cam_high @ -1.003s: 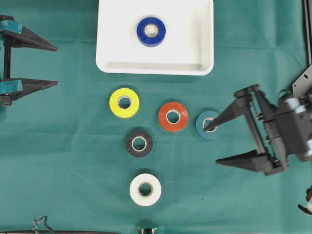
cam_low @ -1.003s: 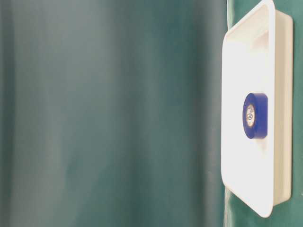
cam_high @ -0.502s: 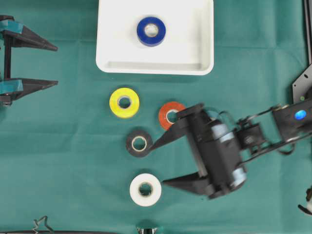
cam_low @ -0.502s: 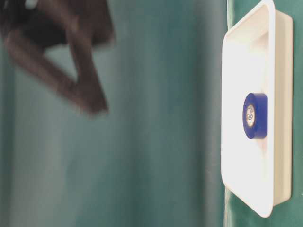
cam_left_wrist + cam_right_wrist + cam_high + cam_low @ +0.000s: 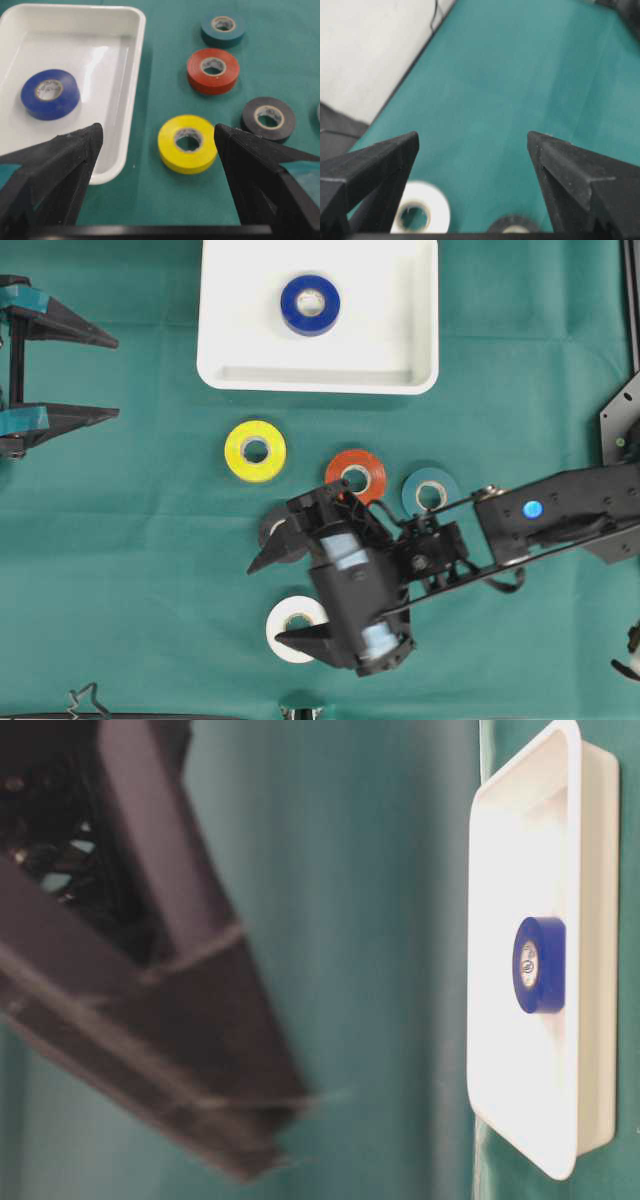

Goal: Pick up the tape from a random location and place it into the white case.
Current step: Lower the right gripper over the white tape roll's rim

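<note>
While right gripper (image 5: pixel 268 602) hovers wide open, empty, above black tape roll (image 5: pixel 274 528) and white tape roll (image 5: pixel 290 622): pick one roll, centre jaws over it, straddle rim, descend square, close gently. Left gripper (image 5: pixel 100 375) parked at left edge, spread wide, holding nothing. Yellow tape roll (image 5: pixel 255 451), red tape roll (image 5: pixel 356 476), teal tape roll (image 5: pixel 430 492) loose on green cloth (image 5: pixel 120 570). White case (image 5: pixel 228 310) at top centre, holding only blue tape roll (image 5: pixel 310 305).

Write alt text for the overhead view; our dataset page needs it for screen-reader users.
The open right gripper reaches over black tape and white tape on green cloth. Yellow, red and teal rolls lie nearby; blue tape sits in the white case.
</note>
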Available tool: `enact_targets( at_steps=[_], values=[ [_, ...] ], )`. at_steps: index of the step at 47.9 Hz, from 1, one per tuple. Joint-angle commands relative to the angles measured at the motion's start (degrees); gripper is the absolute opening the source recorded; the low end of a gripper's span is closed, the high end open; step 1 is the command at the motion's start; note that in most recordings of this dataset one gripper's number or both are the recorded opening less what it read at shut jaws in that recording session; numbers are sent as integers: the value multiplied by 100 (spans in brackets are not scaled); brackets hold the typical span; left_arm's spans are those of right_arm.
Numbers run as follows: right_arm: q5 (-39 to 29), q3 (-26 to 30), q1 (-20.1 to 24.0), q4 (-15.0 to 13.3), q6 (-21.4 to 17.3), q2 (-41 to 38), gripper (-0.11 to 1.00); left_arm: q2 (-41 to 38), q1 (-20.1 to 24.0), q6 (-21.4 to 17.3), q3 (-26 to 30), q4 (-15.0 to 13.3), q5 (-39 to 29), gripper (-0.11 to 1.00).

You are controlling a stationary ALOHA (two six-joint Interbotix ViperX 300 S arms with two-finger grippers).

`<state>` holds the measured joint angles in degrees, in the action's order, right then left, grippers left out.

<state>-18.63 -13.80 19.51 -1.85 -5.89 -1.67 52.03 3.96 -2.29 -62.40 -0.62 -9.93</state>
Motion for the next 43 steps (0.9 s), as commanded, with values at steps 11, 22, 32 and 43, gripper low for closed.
enact_targets(
  at_steps=[11, 22, 32, 43],
  values=[
    [-2004, 1099, 26, 18, -396, -448, 92, -26, -18, 0, 62, -9, 18, 98],
    [-2962, 1600, 114, 9, -404, -729, 92, -26, -18, 0, 62, -18, 26, 98],
    [-3067, 1617, 123, -26, -396, -747, 92, -26, -18, 0, 62, -18, 18, 98],
    [-3067, 1617, 123, -35, -404, -747, 92, -26, -18, 0, 62, -9, 18, 98]
  ],
)
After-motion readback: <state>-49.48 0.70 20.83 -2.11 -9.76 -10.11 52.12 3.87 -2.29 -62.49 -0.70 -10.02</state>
